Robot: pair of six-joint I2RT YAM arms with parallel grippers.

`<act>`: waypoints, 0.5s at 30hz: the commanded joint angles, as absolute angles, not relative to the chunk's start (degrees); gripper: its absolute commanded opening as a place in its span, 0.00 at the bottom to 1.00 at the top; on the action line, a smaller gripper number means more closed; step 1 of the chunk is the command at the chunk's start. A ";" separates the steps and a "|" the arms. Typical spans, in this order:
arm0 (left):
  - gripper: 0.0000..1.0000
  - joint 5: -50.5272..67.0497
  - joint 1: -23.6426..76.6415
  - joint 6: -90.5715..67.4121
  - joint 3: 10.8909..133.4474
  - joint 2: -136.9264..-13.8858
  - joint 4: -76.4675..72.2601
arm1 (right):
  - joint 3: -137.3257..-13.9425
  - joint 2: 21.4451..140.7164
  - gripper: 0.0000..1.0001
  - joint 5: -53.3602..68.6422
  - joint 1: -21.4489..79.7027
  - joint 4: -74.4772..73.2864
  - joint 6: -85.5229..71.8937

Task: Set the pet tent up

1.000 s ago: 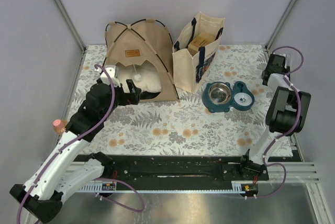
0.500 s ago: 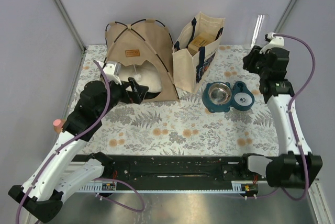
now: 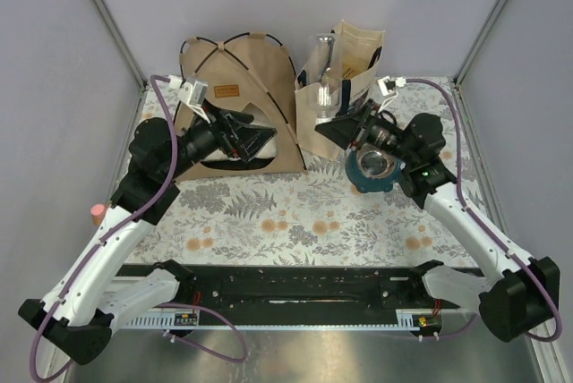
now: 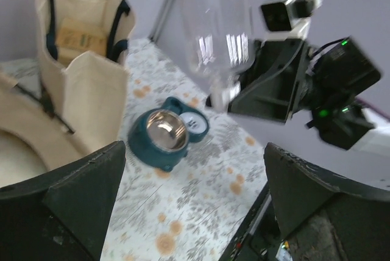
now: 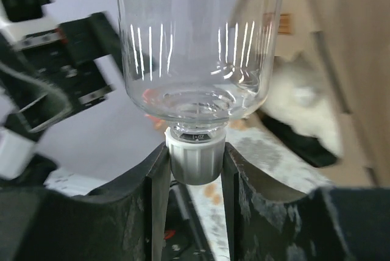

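Bench [image 3: 295, 222] is carrying the pet tent [image 3: 235, 88] at far left, standing arched on its poles, looking set up imo. Tote bag [image 3: 345, 88] is sitting just right of it. Right pincer [image 5: 195, 163] is pinching a clear bottle [image 5: 195, 41] by its grey cap, neck down, prob keeping the body free. Left pincer [image 3: 255, 135] is hovering spread & empty at the tent doorway. The right wrist cam is showing that cap grip most clearly; only the top cam is showing the whole tent.

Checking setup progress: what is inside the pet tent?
A fluffy white pillow lies inside the pet tent, seen in the right wrist view. From above, the left gripper covers most of the doorway, so the rest is hidden.
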State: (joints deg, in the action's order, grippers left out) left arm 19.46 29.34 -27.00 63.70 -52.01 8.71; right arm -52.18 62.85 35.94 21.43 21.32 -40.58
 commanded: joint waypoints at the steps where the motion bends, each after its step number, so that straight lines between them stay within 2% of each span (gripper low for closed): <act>1: 0.99 26.89 29.09 -35.23 65.04 -54.75 -5.09 | -55.02 66.08 0.00 41.22 28.37 37.95 -50.62; 7: 0.99 24.88 29.09 -40.95 65.30 -57.48 -8.17 | -56.25 70.04 0.00 42.36 33.22 47.98 -56.59; 15: 0.99 29.43 29.00 -46.31 63.20 -59.94 -17.48 | -58.62 74.53 0.00 45.09 36.91 47.29 -57.22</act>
